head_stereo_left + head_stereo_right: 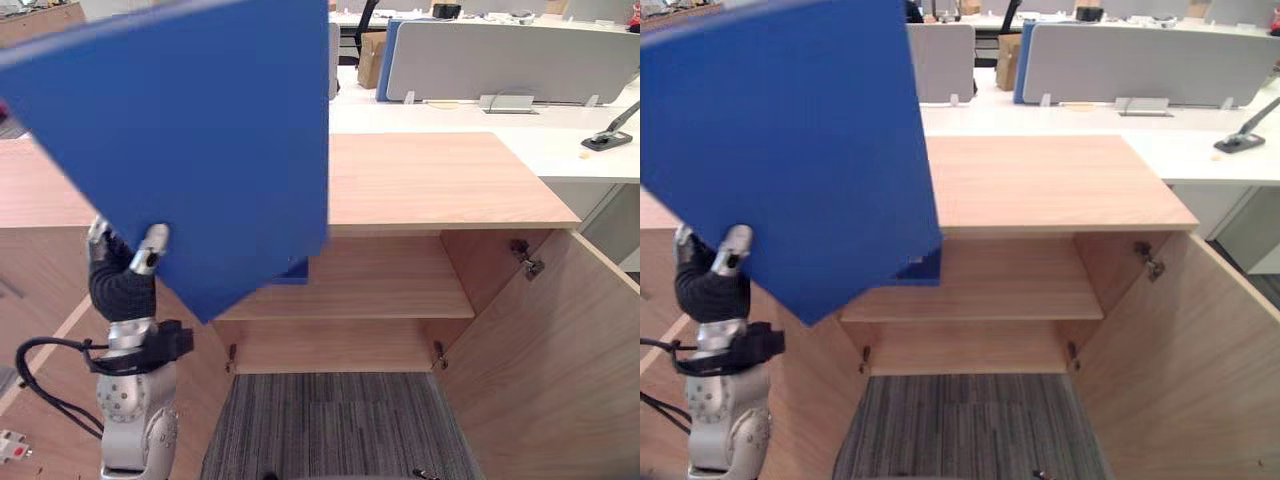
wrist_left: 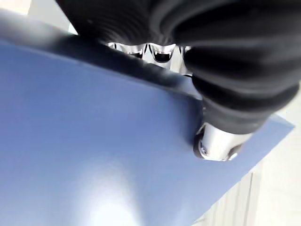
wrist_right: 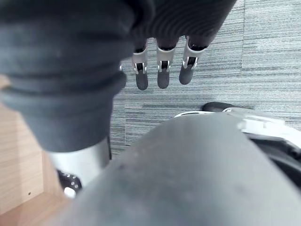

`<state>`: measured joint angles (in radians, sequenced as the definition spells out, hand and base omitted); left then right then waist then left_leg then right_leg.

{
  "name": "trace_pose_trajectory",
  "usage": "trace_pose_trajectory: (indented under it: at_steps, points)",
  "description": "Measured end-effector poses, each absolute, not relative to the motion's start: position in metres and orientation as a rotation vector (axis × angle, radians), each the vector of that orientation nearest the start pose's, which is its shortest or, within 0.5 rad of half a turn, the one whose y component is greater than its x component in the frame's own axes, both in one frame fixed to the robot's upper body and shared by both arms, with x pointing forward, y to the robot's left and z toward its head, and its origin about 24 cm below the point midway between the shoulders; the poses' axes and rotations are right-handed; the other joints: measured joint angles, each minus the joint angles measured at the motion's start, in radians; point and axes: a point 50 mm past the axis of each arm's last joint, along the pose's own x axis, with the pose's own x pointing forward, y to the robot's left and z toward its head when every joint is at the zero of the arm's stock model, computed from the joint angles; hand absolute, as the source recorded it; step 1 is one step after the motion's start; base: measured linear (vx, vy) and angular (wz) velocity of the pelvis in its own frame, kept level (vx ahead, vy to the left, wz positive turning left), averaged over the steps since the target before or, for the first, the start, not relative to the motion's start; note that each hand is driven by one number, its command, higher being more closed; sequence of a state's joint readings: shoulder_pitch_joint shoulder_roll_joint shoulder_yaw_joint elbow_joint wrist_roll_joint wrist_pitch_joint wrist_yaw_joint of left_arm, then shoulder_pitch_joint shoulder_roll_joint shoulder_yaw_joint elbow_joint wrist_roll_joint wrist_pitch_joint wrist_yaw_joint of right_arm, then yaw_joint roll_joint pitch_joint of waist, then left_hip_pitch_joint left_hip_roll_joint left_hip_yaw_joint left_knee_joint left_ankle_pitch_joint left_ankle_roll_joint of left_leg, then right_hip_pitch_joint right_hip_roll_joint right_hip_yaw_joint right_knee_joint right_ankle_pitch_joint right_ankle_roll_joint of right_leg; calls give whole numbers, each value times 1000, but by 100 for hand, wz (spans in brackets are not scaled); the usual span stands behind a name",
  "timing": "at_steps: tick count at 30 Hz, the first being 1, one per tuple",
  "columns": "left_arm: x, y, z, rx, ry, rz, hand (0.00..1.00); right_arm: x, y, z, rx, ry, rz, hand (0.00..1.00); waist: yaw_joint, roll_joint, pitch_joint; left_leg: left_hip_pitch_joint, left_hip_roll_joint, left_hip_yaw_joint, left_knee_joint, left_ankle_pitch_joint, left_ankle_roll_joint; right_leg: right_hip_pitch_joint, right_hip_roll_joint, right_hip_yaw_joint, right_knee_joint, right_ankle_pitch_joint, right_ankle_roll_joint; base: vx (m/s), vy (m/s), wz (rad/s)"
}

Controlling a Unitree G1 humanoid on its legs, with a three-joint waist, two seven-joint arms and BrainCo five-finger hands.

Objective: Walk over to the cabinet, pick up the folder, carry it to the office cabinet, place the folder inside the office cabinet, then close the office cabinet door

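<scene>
one blue folder [image 1: 190,150] is pinched by the left hand [image 1: 120,282], tilted before the open office cabinet [image 1: 430,180]; the right hand [image 3: 163,75] hangs with relaxed, straight fingers.

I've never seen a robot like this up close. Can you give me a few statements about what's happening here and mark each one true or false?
1. The robot's left hand grips the flat blue folder. True.
2. The light wooden cabinet is closed. False: its right door stands open, showing the inner shelf.
3. The folder already lies on the shelf. False: it is held up in front of the cabinet.
4. The right hand holds nothing, its fingers straight above the grey carpet. True.
</scene>
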<state>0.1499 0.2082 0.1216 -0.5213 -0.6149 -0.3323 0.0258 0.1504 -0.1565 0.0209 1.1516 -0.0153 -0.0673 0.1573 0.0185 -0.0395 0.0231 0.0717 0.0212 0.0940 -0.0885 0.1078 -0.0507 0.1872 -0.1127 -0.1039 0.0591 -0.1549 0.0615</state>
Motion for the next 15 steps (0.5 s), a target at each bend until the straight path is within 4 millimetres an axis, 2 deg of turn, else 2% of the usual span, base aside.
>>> trace_pose_trajectory:
  at_steps: [3,6,8,10,11,12,13,14,15]
  points:
    - [190,215,162,-495,-754,59,100,49,-203,-170,-50,1240,54,0,1,0,0,0,0,-4,0,3,1,-2,1,-2,7,-3,-2,-64,2,3]
    - [188,217,160,-527,-768,91,100,49,-203,-170,-43,1239,51,0,5,0,0,-3,0,-13,0,7,2,-5,1,-7,16,-7,-2,-59,-4,8]
    - [187,213,155,-558,-748,99,100,56,-200,-170,-1,1224,22,0,16,0,-1,-19,-3,-25,0,11,3,-12,0,-23,21,-13,1,-52,-10,18]
    - [190,191,148,-637,-700,38,100,86,-197,-166,53,1165,-28,0,41,-4,2,-44,-1,-38,0,24,4,-42,1,-32,31,-15,3,-53,-14,21]
    - [190,178,141,-681,-639,-8,100,116,-187,-160,150,1072,-128,0,54,-7,2,-53,2,-41,0,27,3,-54,4,-32,40,-14,2,-25,-9,9]
    - [187,171,132,-697,-579,-21,100,149,-175,-147,249,940,-144,0,58,-8,0,-53,1,-44,0,29,3,-53,5,-35,43,-14,1,-3,-13,9]
    - [184,170,127,-695,-550,-15,100,172,-163,-133,310,818,-131,0,58,-6,-1,-53,1,-45,0,29,4,-52,4,-37,44,-14,1,5,-13,8]
    - [182,171,124,-692,-536,-3,100,187,-156,-120,348,726,-116,0,58,-4,-3,-52,1,-45,0,29,4,-51,4,-37,44,-14,1,15,-9,5]
    - [178,174,120,-685,-517,17,100,209,-146,-95,400,577,-89,0,58,-4,-4,-51,1,-44,1,29,4,-50,4,-36,44,-14,1,0,0,0]
